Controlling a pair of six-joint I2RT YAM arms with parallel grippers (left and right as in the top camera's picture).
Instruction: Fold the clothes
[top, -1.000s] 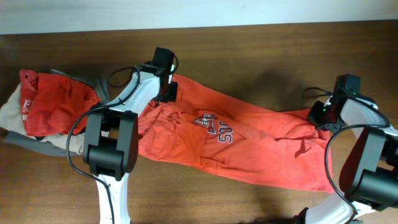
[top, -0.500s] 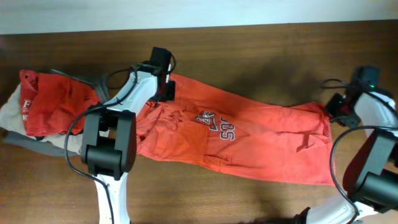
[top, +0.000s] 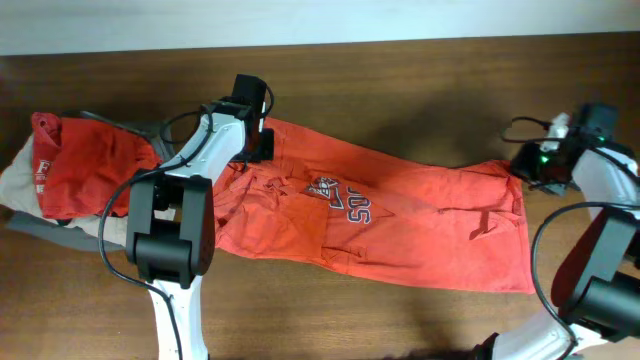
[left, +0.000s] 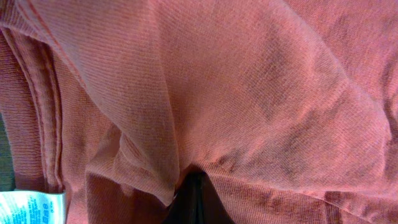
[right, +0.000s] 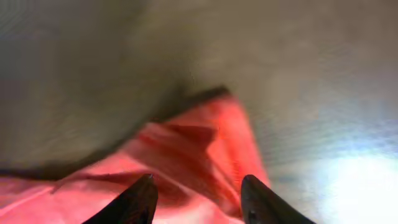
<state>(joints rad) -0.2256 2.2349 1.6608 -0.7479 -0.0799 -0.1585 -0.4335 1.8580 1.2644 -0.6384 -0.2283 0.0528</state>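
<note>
The orange-red T-shirt (top: 420, 220) lies stretched across the table from left to right, wrinkled, with its navy-and-white print (top: 345, 205) showing left of centre. My left gripper (top: 252, 145) is shut on the shirt's upper left edge. In the left wrist view the cloth (left: 249, 93) fills the frame and bunches around the dark fingers (left: 193, 199). A white label (left: 28, 208) shows at the lower left. My right gripper (top: 522, 165) is at the shirt's upper right corner. In the right wrist view its fingers (right: 199, 186) are spread apart over that corner (right: 186, 149).
A pile of other clothes lies at the table's left end: a red garment (top: 85, 165) on beige cloth (top: 18, 180) and grey cloth (top: 50, 230). Bare brown wood (top: 400, 80) runs behind the shirt. The table's back edge meets a white surface (top: 300, 20).
My right arm has moved back and slightly right, and the shirt's right end is drawn out longer and flatter. My left gripper has shifted a little left and back with the cloth.
</note>
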